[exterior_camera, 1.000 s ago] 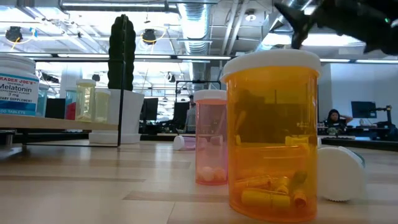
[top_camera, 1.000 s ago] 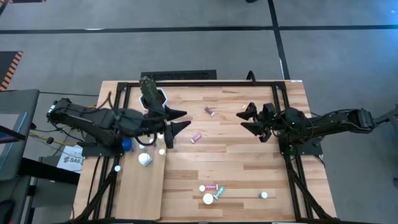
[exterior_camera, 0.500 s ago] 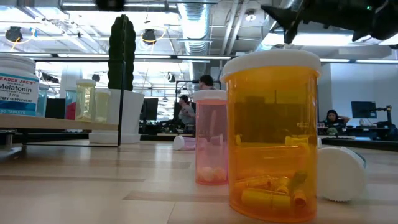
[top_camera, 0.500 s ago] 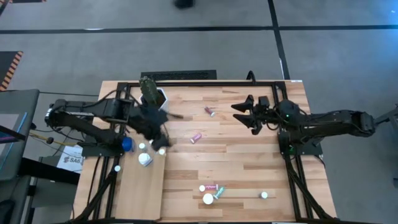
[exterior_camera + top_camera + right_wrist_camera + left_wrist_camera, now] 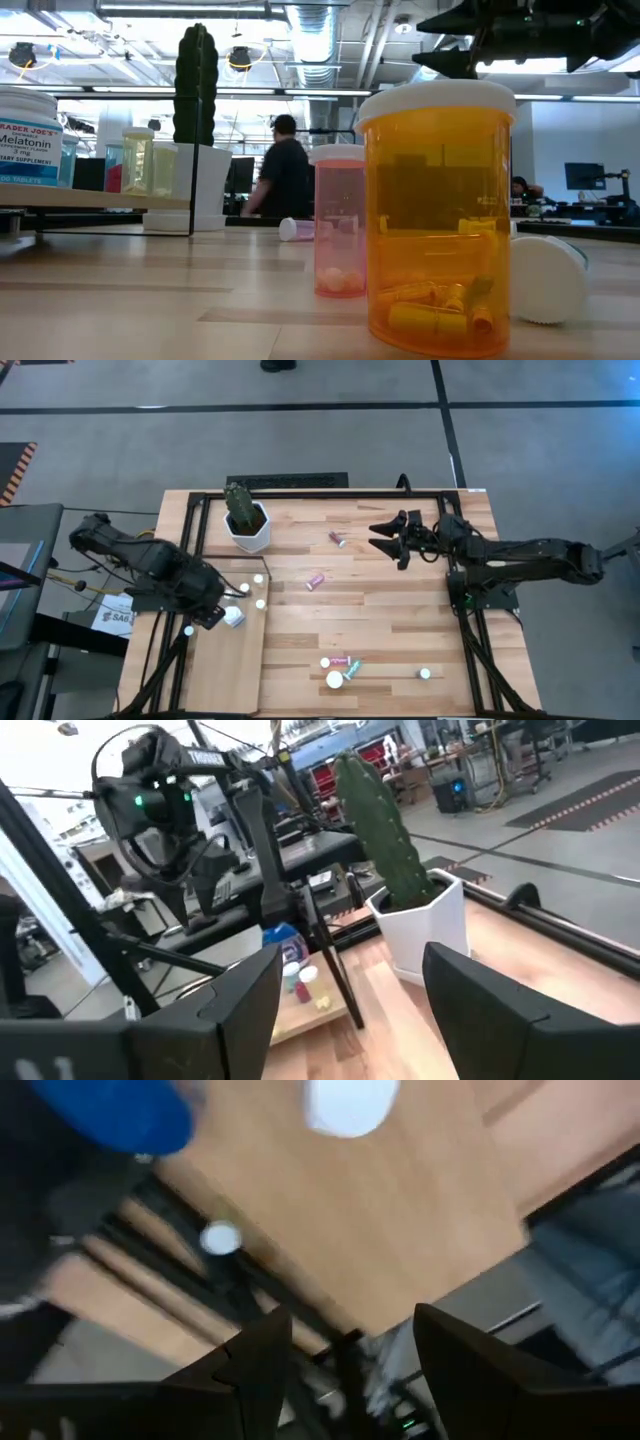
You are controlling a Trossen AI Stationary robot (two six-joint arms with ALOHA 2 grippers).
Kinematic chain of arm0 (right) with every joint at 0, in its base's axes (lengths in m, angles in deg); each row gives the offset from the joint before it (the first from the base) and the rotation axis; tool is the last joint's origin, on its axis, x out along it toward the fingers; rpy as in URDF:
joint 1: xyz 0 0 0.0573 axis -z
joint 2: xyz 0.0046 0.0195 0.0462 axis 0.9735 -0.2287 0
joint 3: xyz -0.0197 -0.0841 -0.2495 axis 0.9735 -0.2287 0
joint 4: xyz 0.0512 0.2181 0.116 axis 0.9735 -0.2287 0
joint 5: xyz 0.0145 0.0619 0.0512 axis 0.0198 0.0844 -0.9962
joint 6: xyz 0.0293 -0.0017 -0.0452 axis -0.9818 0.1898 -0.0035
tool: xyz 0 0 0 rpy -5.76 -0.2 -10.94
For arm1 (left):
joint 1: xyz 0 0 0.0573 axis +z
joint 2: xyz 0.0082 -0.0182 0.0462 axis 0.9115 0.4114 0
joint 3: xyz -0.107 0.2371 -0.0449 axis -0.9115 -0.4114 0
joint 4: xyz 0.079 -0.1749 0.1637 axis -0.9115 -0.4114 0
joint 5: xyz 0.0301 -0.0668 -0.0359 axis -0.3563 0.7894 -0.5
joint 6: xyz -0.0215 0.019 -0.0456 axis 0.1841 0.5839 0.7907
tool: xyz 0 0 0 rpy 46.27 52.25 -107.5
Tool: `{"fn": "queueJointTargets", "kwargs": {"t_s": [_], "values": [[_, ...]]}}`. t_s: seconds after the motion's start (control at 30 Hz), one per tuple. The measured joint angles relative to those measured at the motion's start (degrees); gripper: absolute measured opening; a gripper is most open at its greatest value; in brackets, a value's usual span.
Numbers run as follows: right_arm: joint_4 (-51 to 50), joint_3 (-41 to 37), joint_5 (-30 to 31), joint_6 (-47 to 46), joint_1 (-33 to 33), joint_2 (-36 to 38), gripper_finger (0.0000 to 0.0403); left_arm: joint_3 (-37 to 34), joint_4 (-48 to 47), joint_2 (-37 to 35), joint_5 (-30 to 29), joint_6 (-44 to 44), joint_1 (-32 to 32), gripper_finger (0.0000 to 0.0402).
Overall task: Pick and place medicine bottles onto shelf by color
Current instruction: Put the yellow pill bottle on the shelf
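Right gripper [image 5: 385,537]: found spread wide and empty, raised above the far half of the tabletop [image 5: 400,630], pointing left toward the plant pot [image 5: 247,528]. Nothing is seen between its fingers [image 5: 240,1010] in the right wrist view.

Left gripper [image 5: 212,617]: found withdrawn to the left edge, over the far end of the shelf [image 5: 225,670]. It is parted and nothing is gripped in the left wrist view.

Bottles: several white caps [image 5: 259,603] are noted on and just beside the far end of the shelf, with a blue one [image 5: 120,1115] visible in the left wrist view. Still loose on the tabletop are a pink bottle [image 5: 316,581] lying on its side near the centre, a second small bottle [image 5: 338,539] on its side nearer the right gripper, a cluster [image 5: 340,668] at the near edge, and a lone white cap [image 5: 425,673] near right.

Assessment: the step in hand is judged to be a drawing back of the left arm, with the right gripper held high and not reaching for the small bottle closest to it. As that bottle lies flat, the fingers should be set across its body rather than along it, lowered until they straddle it, and closed gently so it is not rolled away. The colour should be confirmed before a shelf position is chosen. The left arm should be kept clear.
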Motion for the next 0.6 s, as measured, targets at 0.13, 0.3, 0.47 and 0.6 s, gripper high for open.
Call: {"fn": "queueJointTargets", "kwargs": {"t_s": [0.13,0.3,0.47,0.6], "values": [[-0.31,0.02,0.00,0.00,0.98,0.00,0.0265,-3.86,1.90,-3.99,-2.93,11.24,-4.72,0.0196],[-0.88,0.02,0.00,-0.03,1.97,0.00,0.0265,-8.84,-0.23,-8.48,-3.70,27.30,-10.60,0.0196],[-0.79,0.02,-0.01,-0.02,2.43,0.00,0.0265,-12.12,0.60,-11.51,-5.75,39.52,-16.79,0.0196],[-0.82,0.02,-0.02,-0.04,2.43,0.02,0.0265,-14.88,2.52,-12.23,-7.26,48.26,-22.03,0.0196]]}}
